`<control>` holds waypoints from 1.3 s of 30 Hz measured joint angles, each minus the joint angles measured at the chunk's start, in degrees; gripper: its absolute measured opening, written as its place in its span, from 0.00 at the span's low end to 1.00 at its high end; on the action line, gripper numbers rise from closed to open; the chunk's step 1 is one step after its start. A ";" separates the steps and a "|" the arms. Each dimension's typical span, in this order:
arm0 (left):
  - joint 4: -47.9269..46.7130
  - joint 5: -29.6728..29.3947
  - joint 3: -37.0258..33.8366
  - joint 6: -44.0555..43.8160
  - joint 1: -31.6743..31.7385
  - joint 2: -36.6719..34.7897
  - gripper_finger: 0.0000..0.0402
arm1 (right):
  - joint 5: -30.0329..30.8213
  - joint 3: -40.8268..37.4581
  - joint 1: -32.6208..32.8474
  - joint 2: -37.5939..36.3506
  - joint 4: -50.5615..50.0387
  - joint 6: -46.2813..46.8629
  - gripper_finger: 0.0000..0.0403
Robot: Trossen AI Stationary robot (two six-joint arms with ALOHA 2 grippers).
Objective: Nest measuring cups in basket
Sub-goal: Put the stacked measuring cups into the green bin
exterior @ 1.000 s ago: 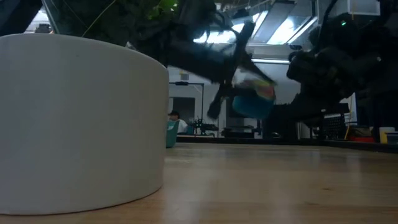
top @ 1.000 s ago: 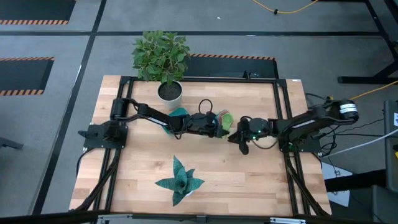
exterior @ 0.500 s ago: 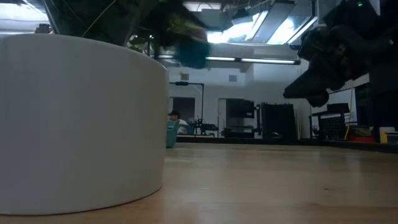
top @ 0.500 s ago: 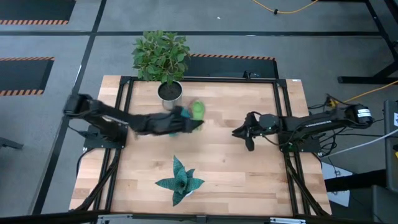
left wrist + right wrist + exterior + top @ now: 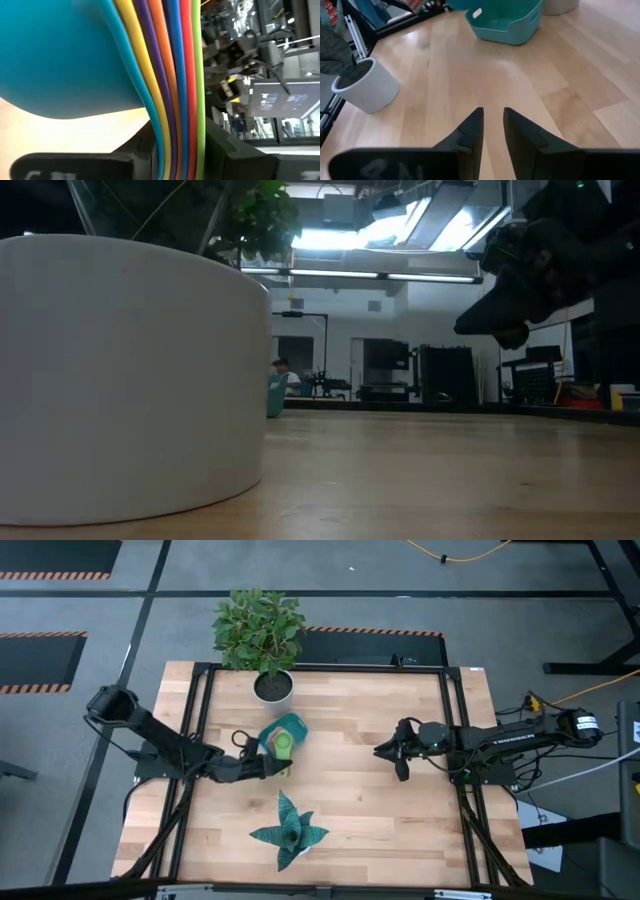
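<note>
**tk:** So since a second ago the left gripper has swung the cups away from mid-table, where it was right up against the right gripper, and back over to the basket. The right arm pulled back a bit and just hangs on its own side.

**mo:** Yep. The left one looks clamped on the stack's handles. Its wrist view is all rainbow stripes running down between its fingers. The right one's empty, jaws nearly together with a slim gap.

**tk:** Cups in yet?

**mo:** Can't tell. From above they overlap the basket's near edge, and I'd guess they're hovering. I'd centre the stack over the opening and keep it level so nothing slides out of the nest. Then lower it right inside and only then let go. Dropping it at the rim could tip the basket, which looks light.

**tk:** Surroundings?

**mo:** Pale wood table in a black frame. There's a leafy plant in a white pot just behind the basket, and a teal star-shaped plant near the front. Grey floor with hazard tape around it. The low view is mostly white pot, with ceiling lights and dark racks far behind.
</note>
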 joint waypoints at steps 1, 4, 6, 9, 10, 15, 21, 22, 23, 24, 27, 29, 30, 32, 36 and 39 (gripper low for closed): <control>0.27 -0.05 -0.73 -0.91 -0.37 0.00 0.21 | 0.00 0.00 0.00 0.00 0.06 0.01 0.20; 1.52 -0.22 -2.56 -2.54 -1.13 0.00 0.21 | 0.00 0.00 0.00 0.00 0.07 0.03 0.20; 1.63 -0.22 -3.53 -2.73 -1.21 0.00 0.21 | -0.02 0.00 0.00 0.00 0.11 0.04 0.20; 1.45 -0.42 -4.22 -2.74 -0.62 0.02 0.21 | -0.02 0.00 0.00 0.00 0.11 0.05 0.20; 1.51 -0.46 -4.26 -2.72 -0.27 0.02 0.21 | -0.02 0.00 0.00 0.00 0.11 0.05 0.20; 0.28 -0.53 -4.50 -2.53 1.11 0.02 0.21 | -0.04 0.00 0.00 0.00 0.11 0.05 0.20; -4.21 0.91 -4.50 -5.12 2.51 0.04 0.21 | -0.09 0.00 0.00 0.00 0.09 0.05 0.20; -4.72 1.45 -4.53 -5.61 2.67 0.04 0.21 | -0.10 0.00 0.00 0.00 0.07 0.05 0.20; -5.05 1.65 -4.52 -5.69 2.80 0.04 0.21 | -0.11 0.00 0.00 0.00 0.08 0.05 0.20; -5.09 1.69 -4.53 -5.69 2.86 0.07 0.21 | -0.15 0.00 0.00 0.00 0.09 0.05 0.20; -4.90 1.68 -4.53 -5.69 2.86 0.07 0.21 | -0.16 0.00 0.00 0.02 0.07 0.05 0.20; -4.91 1.72 -4.53 -5.76 2.86 0.07 0.21 | -0.17 0.00 0.00 0.02 0.07 0.05 0.20; -4.89 1.72 -4.53 -5.76 2.86 0.07 0.21 | -0.16 0.00 0.00 0.02 0.06 0.05 0.20; -4.91 1.72 -4.53 -5.76 2.86 0.07 0.21 | -0.15 0.00 0.00 0.04 0.04 0.05 0.20; -4.89 1.74 -4.53 -5.76 2.86 0.07 0.21 | -0.15 0.00 0.00 0.04 0.04 0.05 0.20; -4.87 3.01 -4.53 -5.74 3.06 0.04 0.21 | -0.15 0.00 0.00 0.04 0.02 0.06 0.20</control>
